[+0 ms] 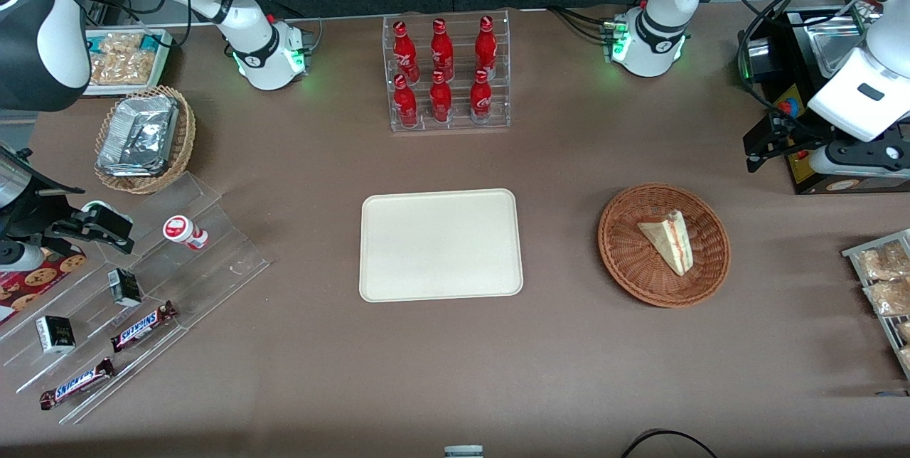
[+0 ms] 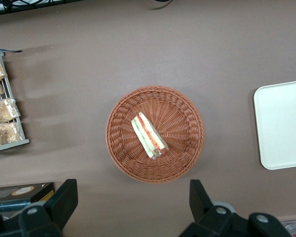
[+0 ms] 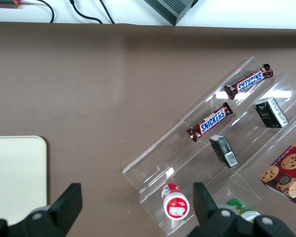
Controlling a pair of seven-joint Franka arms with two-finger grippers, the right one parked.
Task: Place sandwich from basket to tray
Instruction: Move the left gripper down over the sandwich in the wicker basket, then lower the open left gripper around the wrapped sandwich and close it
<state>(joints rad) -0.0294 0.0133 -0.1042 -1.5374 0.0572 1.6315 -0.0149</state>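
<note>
Gripper (image 2: 133,207) open, high above basket (image 2: 187,148); sandwich (image 2: 149,134) lies 11-to-5 o'clock w/ slick wrap, could slip before reaching tray (image 2: 286,128).

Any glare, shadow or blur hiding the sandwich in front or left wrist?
Front view: even light, the sandwich sharp in the basket, soft shadows only; glare sits on the foil trays. Left wrist view: sandwich filling crisp, the open pincer hangs above the table beside the basket, fingers dark; the tray slightly bright.
</note>
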